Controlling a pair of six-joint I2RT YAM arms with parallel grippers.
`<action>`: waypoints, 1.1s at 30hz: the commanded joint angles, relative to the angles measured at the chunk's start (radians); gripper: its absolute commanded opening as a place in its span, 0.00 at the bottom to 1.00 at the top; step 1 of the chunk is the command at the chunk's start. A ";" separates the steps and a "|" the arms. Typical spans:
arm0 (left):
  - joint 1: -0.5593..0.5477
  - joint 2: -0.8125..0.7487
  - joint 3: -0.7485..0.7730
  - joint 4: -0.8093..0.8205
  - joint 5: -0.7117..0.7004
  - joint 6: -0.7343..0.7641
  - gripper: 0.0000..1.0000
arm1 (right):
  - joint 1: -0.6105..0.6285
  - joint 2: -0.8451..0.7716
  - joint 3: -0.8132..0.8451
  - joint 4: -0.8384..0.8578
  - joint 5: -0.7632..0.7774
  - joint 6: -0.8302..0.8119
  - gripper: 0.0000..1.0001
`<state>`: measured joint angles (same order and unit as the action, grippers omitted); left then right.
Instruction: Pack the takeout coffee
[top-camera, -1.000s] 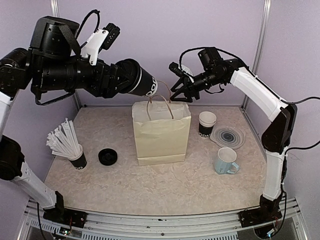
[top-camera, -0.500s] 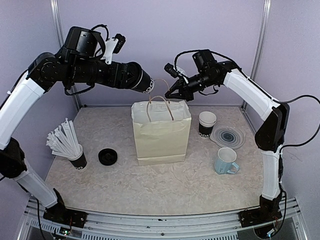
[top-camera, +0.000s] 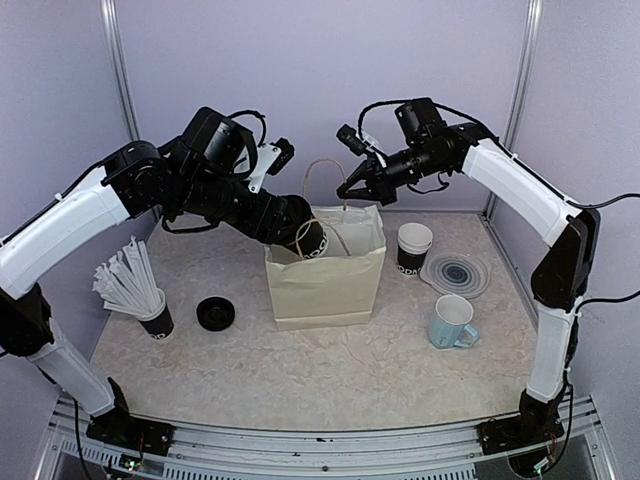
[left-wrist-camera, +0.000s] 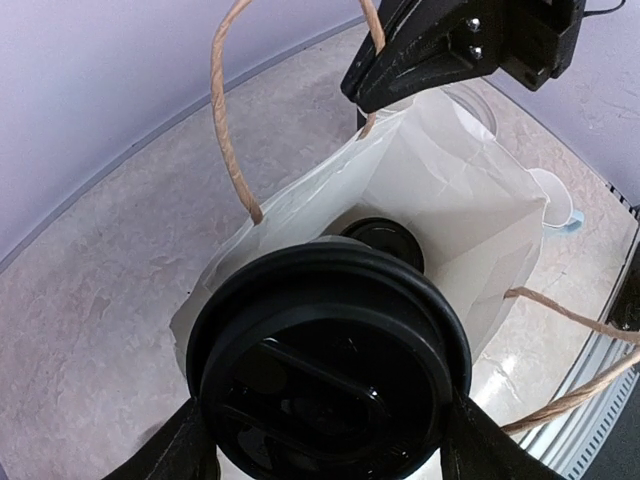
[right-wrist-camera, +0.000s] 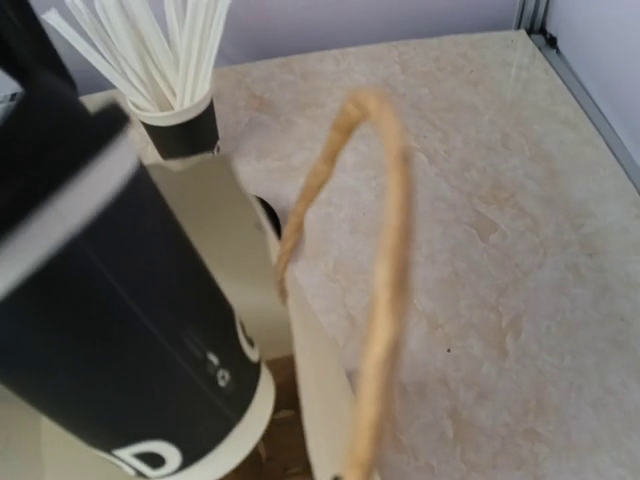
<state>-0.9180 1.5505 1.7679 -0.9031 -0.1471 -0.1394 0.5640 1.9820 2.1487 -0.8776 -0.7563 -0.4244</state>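
My left gripper (top-camera: 292, 224) is shut on a takeout coffee cup (top-camera: 311, 240), black with a black lid (left-wrist-camera: 330, 355). The cup is tilted with its base at the mouth of the cream paper bag (top-camera: 325, 275). In the left wrist view the fingers (left-wrist-camera: 185, 445) flank the lid, and a second lidded cup (left-wrist-camera: 385, 238) stands inside the bag. My right gripper (top-camera: 353, 190) is shut on the bag's far rope handle (top-camera: 312, 172) and holds it up. A third cup (top-camera: 413, 247) stands open, without a lid, right of the bag.
A loose black lid (top-camera: 215, 313) lies left of the bag. Beside it stands a black cup of white sticks (top-camera: 140, 290). A light-blue mug (top-camera: 452, 322) and a round grey coaster (top-camera: 457, 273) sit at the right. Lilac walls close off the back and sides.
My left arm has swung down and to the right, bringing the cup from high at the left to the bag's mouth. My right gripper has shut on the far handle.
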 joint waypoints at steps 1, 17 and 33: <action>-0.036 -0.045 -0.019 0.036 -0.022 -0.027 0.54 | 0.034 -0.078 -0.040 0.004 -0.041 0.012 0.00; -0.283 0.040 -0.022 -0.081 -0.331 -0.048 0.53 | 0.140 -0.208 -0.165 -0.081 -0.034 0.019 0.00; -0.505 0.061 -0.045 -0.188 -0.655 -0.162 0.51 | 0.168 -0.372 -0.394 -0.048 -0.150 0.024 0.03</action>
<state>-1.3849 1.6028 1.7447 -1.0416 -0.6868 -0.2455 0.7128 1.6432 1.7847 -0.9363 -0.8196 -0.4110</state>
